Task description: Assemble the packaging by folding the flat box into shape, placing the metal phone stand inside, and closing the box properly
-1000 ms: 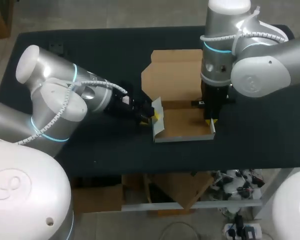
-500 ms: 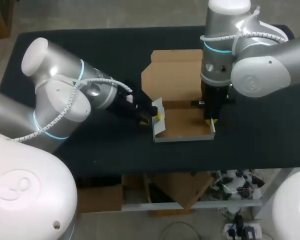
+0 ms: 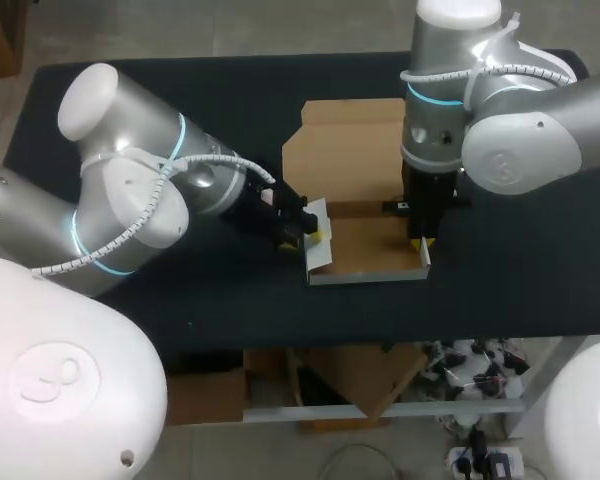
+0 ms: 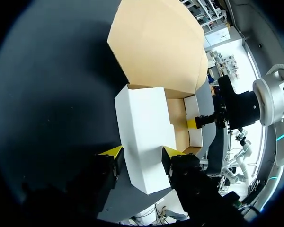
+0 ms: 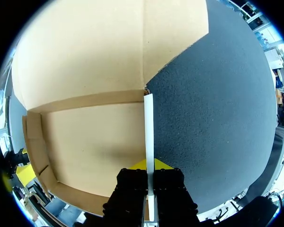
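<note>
Box [image 3: 365, 250] walls between both jaws

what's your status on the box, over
Right end effector shut on right wall of box. Left end effector at white left wall, grip unclear. Lid flat open, phone stand not in view.

The dark bench [image 3: 230, 290] carries one half-folded cardboard box [image 3: 365, 250], its brown lid [image 3: 345, 150] open on the far side.

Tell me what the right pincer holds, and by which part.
The right pincer holds the brown cardboard box by its thin upright side wall.
</note>
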`<state>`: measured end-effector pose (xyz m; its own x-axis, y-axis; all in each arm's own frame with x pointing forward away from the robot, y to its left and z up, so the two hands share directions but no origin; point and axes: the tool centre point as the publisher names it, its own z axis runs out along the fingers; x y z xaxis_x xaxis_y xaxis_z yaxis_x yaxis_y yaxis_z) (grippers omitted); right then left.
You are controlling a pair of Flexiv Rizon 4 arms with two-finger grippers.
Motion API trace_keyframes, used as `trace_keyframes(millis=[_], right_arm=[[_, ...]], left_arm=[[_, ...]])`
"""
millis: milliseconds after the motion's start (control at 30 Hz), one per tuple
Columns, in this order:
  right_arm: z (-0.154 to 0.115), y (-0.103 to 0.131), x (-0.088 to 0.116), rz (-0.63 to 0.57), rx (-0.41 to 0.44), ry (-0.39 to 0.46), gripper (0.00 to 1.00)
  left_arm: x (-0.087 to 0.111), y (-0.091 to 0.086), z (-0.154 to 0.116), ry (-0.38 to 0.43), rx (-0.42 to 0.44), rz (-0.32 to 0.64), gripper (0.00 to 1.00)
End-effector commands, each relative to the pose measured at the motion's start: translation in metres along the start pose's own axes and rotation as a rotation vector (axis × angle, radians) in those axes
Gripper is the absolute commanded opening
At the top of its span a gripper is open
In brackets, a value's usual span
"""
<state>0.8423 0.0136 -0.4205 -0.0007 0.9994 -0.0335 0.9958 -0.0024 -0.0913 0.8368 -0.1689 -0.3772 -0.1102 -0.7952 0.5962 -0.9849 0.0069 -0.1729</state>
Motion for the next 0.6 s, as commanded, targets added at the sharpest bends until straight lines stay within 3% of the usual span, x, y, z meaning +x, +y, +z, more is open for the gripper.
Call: trace_keyframes(millis=[33,600], right_arm=[[0.0008,0.0000,0.0009,0.001,0.001,-0.002,0.00],[0.0008,0.0000,0.0009,0.001,0.001,-0.002,0.00]], left_arm=[[0.0030,-0.0002,0.0019,-0.121,0.003,-0.002,0.52],[-0.0045,-0.0005,0.0066,-0.248,0.007,-0.006,0.50]])
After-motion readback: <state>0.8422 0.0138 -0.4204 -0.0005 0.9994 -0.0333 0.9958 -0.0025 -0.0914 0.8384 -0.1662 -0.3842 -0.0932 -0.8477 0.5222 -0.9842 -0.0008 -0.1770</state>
